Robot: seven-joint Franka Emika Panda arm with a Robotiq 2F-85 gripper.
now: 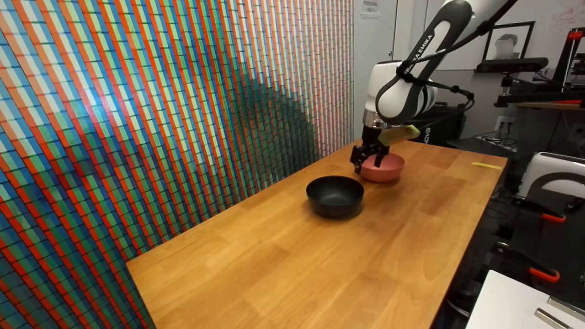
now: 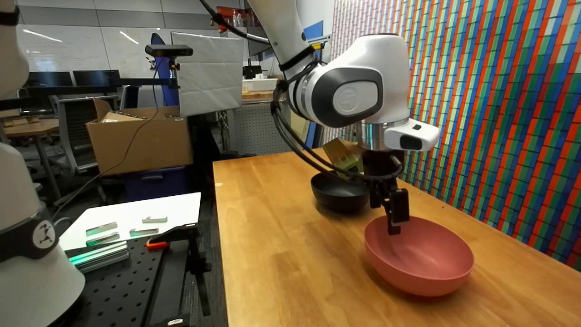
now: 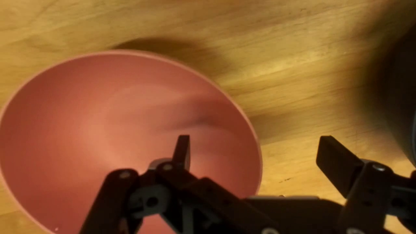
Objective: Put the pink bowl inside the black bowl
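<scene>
The pink bowl [image 2: 426, 259] stands upright on the wooden table; it also shows in an exterior view [image 1: 388, 170] and in the wrist view [image 3: 107, 107]. The glossy black bowl [image 1: 335, 201] stands upright and apart from it; it also shows in an exterior view [image 2: 333, 193], and its edge shows at the right of the wrist view [image 3: 404, 84]. My gripper [image 3: 255, 138] is open and empty, also seen at the pink bowl in an exterior view [image 1: 368, 167]. In the wrist view one finger is over the bowl's inside and the other is outside its rim on the black bowl's side.
The wooden table [image 1: 292, 274] runs along a colourful tiled wall [image 1: 160, 114]. A yellow tape strip [image 1: 486, 165] lies near its far edge. A side stand with a white board [image 2: 136, 213] and metal pieces is beside the table. Cables hang along the arm.
</scene>
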